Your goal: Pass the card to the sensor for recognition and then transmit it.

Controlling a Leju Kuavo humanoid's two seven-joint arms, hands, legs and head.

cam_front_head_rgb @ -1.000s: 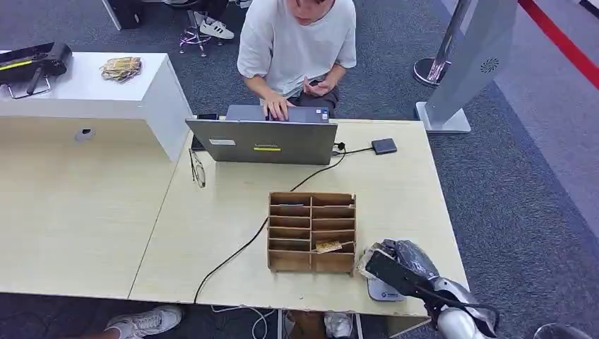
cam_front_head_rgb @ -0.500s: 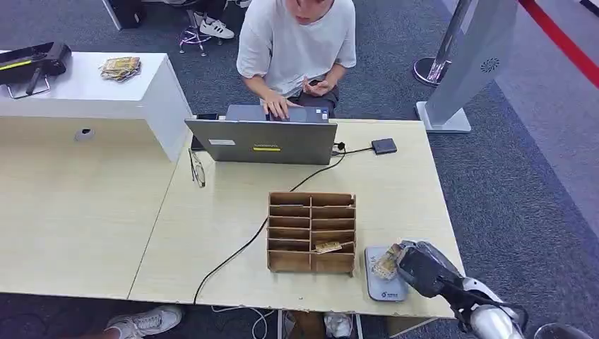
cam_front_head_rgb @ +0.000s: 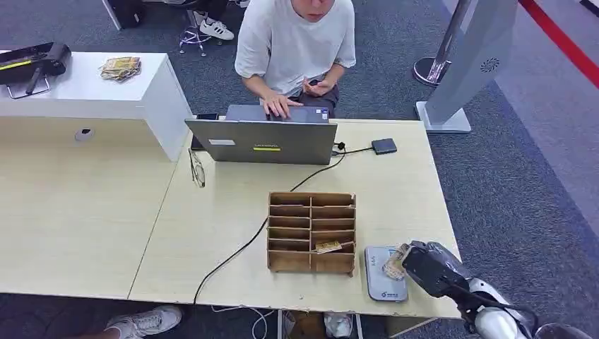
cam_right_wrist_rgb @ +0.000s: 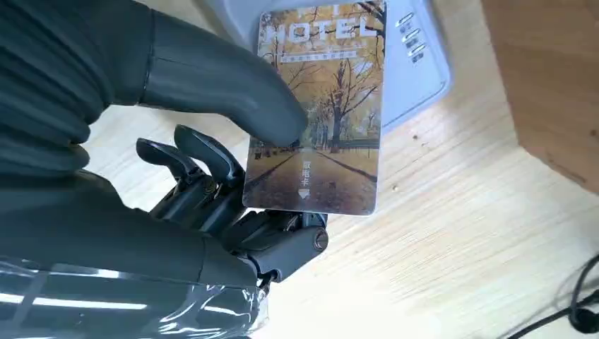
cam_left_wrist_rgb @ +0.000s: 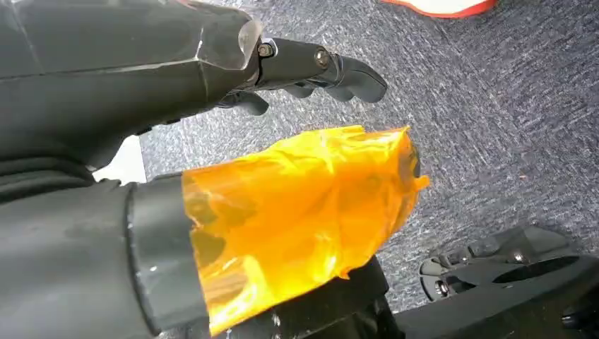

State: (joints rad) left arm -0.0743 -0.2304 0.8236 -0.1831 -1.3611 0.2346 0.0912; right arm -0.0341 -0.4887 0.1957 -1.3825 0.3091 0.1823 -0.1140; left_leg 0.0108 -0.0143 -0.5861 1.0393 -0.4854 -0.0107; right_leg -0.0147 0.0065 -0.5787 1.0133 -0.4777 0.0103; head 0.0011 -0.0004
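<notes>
The hotel key card (cam_right_wrist_rgb: 321, 116), printed with autumn trees, is pinched between the thumb and the fingers (cam_right_wrist_rgb: 205, 162) of the right hand (cam_front_head_rgb: 431, 267) and is held over the grey card sensor (cam_front_head_rgb: 380, 281), at the near right part of the light wooden table (cam_front_head_rgb: 212, 233). Just beside the sensor a wooden slotted organizer (cam_front_head_rgb: 311, 232) is placed, with another card (cam_front_head_rgb: 328, 246) in one slot. The left hand (cam_left_wrist_rgb: 212, 106) is seen above grey carpet, and nothing is grasped by it; its dark fingers are partly curled. A person's hand (cam_front_head_rgb: 280, 107) is laid on a laptop (cam_front_head_rgb: 263, 140).
</notes>
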